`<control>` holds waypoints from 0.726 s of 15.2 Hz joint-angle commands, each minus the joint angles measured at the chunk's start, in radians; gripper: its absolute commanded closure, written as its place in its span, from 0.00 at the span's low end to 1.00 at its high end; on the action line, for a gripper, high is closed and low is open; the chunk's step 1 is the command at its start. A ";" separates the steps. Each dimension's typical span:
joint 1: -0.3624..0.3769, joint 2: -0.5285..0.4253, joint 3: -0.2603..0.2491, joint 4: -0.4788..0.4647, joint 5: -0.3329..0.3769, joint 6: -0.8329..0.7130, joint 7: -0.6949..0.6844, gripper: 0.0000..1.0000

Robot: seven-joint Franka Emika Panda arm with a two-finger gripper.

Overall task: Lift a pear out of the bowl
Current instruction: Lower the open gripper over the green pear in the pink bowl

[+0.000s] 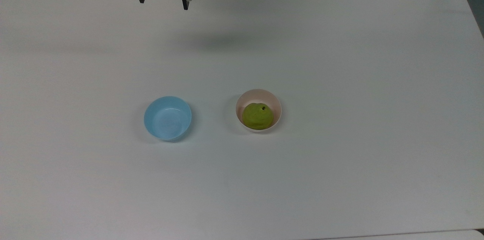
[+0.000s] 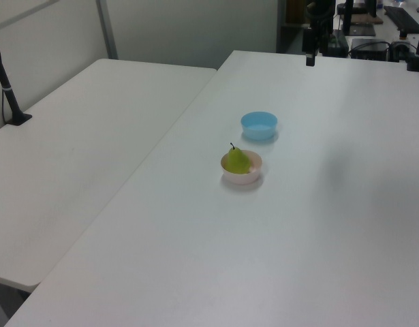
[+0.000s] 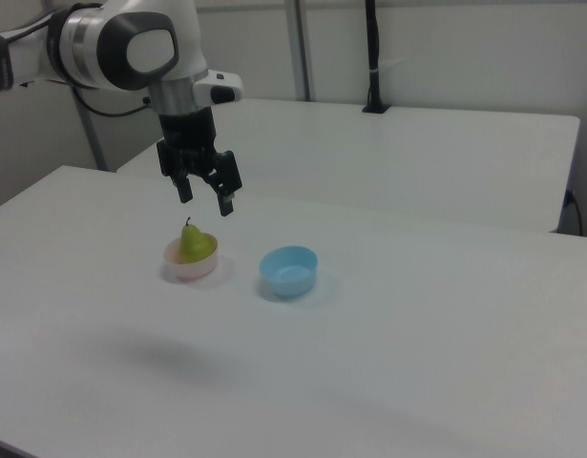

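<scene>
Top view: the hand hangs spread and empty at the bench's far edge, well apart from the pear, which sits in the pink bowl right of the blue bowl

Left view: the pear stands stem-up, cradled by the bowl

Right view: the hand hovers high, seemingly staged for descent

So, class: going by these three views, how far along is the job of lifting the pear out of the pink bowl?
Nothing looks done yet: the pear sits in the pink bowl, beside the light blue bowl. In hand is only the start: the hand is open, holding nothing, raised above the table near the top view's far edge. Left: move over the pear, descend, close and lift.
</scene>
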 commanded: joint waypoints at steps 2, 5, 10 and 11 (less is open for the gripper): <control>0.013 -0.014 -0.018 -0.024 -0.011 -0.004 0.003 0.00; 0.049 0.003 -0.055 -0.009 -0.009 -0.001 -0.005 0.00; 0.082 0.055 -0.066 0.043 -0.003 0.006 -0.008 0.00; 0.093 0.079 -0.075 0.069 -0.003 0.008 -0.020 0.00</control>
